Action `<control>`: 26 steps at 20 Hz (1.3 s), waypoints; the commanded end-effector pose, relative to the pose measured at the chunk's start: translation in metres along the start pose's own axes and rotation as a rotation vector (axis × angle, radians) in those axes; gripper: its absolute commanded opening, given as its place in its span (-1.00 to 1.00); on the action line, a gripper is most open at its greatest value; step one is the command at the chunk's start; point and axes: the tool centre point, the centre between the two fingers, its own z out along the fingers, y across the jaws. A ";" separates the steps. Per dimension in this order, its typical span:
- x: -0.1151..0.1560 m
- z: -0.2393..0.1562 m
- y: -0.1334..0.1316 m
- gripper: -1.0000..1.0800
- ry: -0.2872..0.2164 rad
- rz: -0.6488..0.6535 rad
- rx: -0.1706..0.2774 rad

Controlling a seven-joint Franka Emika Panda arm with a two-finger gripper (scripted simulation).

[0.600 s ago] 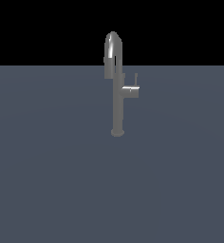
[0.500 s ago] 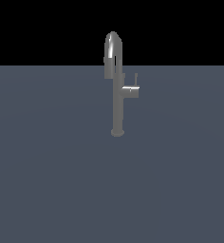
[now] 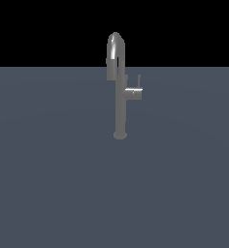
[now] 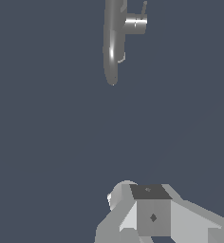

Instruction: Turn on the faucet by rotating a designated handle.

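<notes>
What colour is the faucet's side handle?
Grey and metallic, like the faucet; the handle shows best in the exterior view.

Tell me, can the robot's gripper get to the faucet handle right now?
Probably yes. Nothing lies between the gripper and the handle; the grey floor around the faucet looks bare. It's apart, not touching.

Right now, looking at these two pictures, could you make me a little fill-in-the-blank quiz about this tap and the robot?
1. The faucet stands upright on a flat surface of dark blue-____ colour.
2. In the exterior view, the handle branches off the column toward that view's ____.
3. The thin lever rod at the handle's tip points ____.
4. The robot arm appears only in the ____ view.

Missing words: grey; right; up; wrist
</notes>
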 end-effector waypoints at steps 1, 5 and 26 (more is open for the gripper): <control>0.007 0.000 -0.002 -1.00 -0.017 0.020 0.018; 0.022 0.000 -0.005 -1.00 -0.055 0.063 0.060; 0.145 0.015 -0.010 -1.00 -0.352 0.406 0.392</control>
